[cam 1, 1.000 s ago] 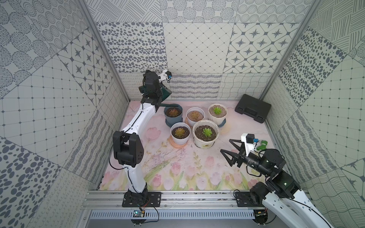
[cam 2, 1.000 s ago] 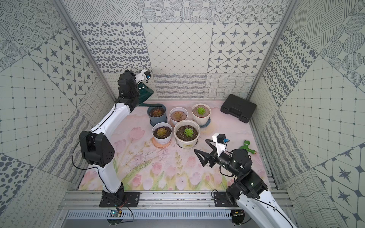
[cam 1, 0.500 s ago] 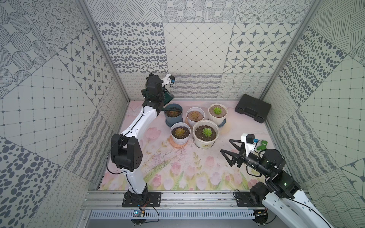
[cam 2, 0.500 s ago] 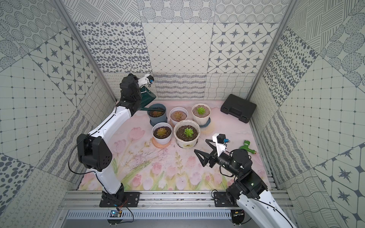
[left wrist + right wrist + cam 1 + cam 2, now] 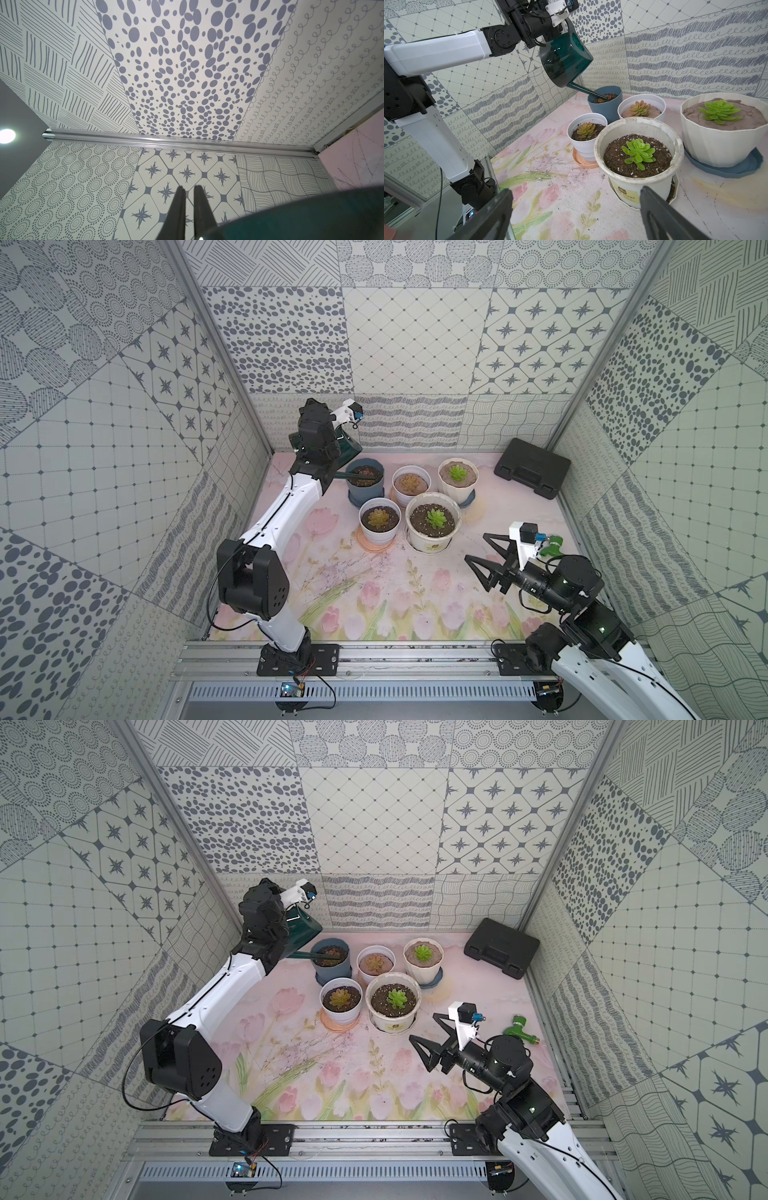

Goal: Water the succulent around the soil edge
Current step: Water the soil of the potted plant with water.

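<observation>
Your left gripper (image 5: 188,188) is clamped on the watering can (image 5: 566,60), its fingers nearly together, though the grip point itself sits hidden behind the wrist. The can is a glossy, dark teal translucent plastic tub with a rounded body and a thin tapering spout. It hangs in the air at the back left corner, above and just beside the blue-grey pot (image 5: 608,108). It is tipped forward, and the spout's long axis slopes down from the body toward your right. The spout crosses the pot's faceted matte rim, and its tip sits low over the dark crumbly soil close to the reddish succulent (image 5: 601,100). You cannot tell whether water is running. A second ago the can sat nearer the corner, with the spout short of the pot; the left arm has since swung it over and tilted it. Your right gripper (image 5: 478,547) has not moved. Its black triangular jaws are spread wide and hold nothing, above the floral mat (image 5: 550,187) in front of the smooth white pots.
</observation>
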Controlling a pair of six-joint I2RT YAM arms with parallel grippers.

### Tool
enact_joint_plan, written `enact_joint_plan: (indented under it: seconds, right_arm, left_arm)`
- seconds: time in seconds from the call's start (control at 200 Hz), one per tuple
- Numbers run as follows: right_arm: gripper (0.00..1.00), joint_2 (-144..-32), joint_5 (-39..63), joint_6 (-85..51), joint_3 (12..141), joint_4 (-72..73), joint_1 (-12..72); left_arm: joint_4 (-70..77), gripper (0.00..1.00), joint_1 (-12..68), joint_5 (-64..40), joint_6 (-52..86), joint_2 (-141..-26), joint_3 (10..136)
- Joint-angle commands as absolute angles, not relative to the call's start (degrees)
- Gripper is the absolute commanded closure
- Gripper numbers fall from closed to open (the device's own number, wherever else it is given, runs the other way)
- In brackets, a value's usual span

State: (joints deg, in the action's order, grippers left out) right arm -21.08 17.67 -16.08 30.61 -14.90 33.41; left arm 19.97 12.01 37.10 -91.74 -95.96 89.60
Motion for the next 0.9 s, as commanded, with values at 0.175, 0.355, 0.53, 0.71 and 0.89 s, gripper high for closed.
enact_joint_plan:
  seconds: [0.175,0.355,0.53,0.71,0.89]
  right_arm:
    - [0.03,-20.21,20.10,-16.33,29.64,-11.45,33.51]
    - [0.03,-19.34,22.16,-16.88,28.96,-9.58,33.52]
    - [0.03,-19.31,21.91,-16.96,29.00,-9.69,33.51]
    - [0.03,-22.43,23.69,-17.92,28.96,-4.47,33.51]
    - [0.03,-28.35,23.10,-19.20,28.76,4.02,33.62]
  left_arm:
    - [26.19,1.00,9.63,35.80,-95.11,-92.16,87.72]
    - [24.92,1.00,6.32,36.33,-93.41,-92.00,88.65]
    - [26.08,1.00,5.80,35.81,-96.43,-93.45,88.54]
    - [26.63,1.00,5.47,36.07,-97.13,-96.59,91.16]
    - [25.99,1.00,5.35,37.08,-95.35,-99.78,95.04]
